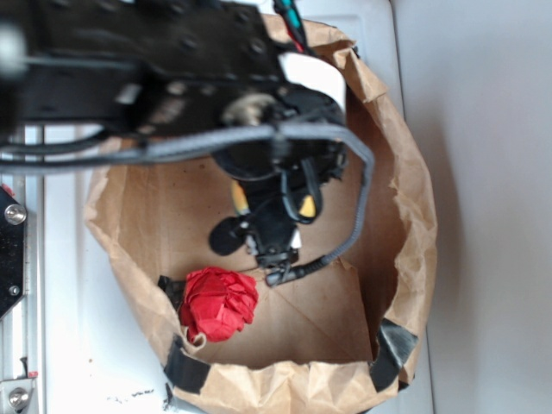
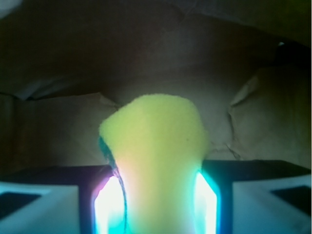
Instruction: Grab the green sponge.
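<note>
In the wrist view the green sponge (image 2: 153, 141), a yellow foam block, fills the middle and is pinched to a narrow waist between my two glowing fingers (image 2: 108, 204). My gripper (image 2: 158, 195) is shut on it. In the exterior view the black gripper (image 1: 274, 226) hangs inside a brown paper bag, and small yellow bits of the sponge (image 1: 307, 207) show on either side of it. Most of the sponge is hidden there by the arm.
A red crumpled paper ball (image 1: 220, 304) lies on the bag floor, below and left of the gripper. The brown paper bag (image 1: 405, 216) has raised crumpled walls all round and black tape (image 1: 392, 345) at its near corners. A metal bracket (image 1: 10, 250) sits at the left edge.
</note>
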